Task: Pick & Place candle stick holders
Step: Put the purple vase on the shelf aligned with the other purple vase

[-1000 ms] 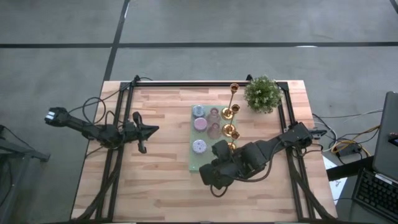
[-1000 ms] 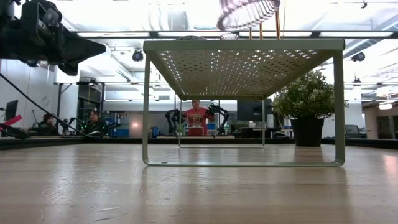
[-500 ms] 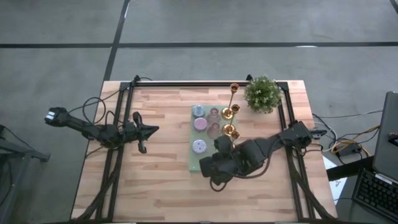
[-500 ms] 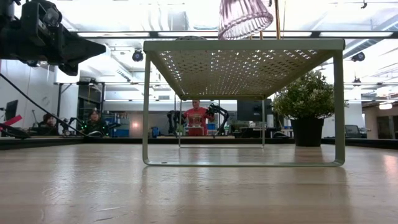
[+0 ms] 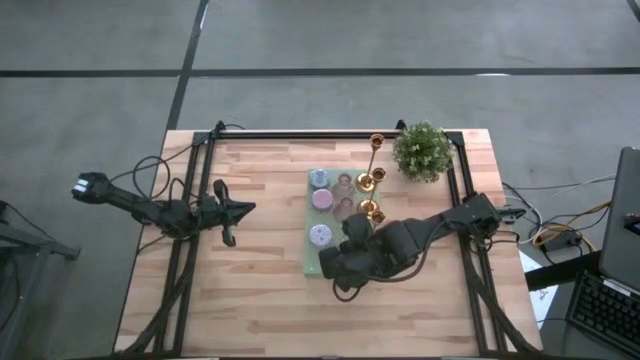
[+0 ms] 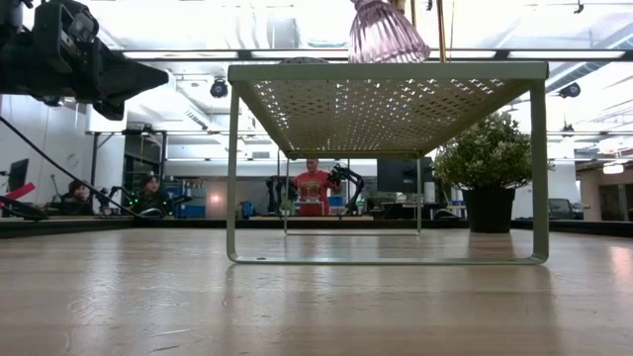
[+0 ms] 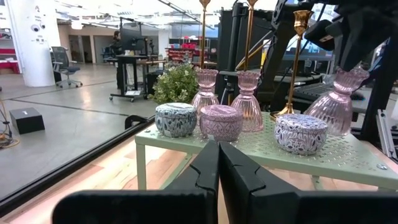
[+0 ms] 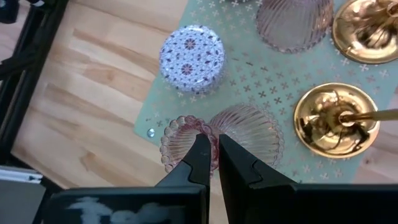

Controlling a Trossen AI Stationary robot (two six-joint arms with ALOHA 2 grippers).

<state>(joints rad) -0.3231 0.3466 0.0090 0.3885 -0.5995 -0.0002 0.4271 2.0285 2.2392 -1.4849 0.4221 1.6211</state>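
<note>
From overhead, the right gripper (image 5: 343, 262) and its arm cover the near end of the green mat (image 5: 312, 252). In the low view the pink holder (image 6: 388, 32) is cut off by the top edge, and the distant people are blurred.

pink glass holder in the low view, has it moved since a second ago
Yes. The pink glass holder, held by the right gripper, has come down to the green rack.

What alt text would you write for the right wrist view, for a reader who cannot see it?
The right gripper is shut on the rim of a pink glass holder at the corner of a pale green perforated shelf. Around it stand a patterned round tin, another pink holder and two gold bases, above a wooden table.
</note>
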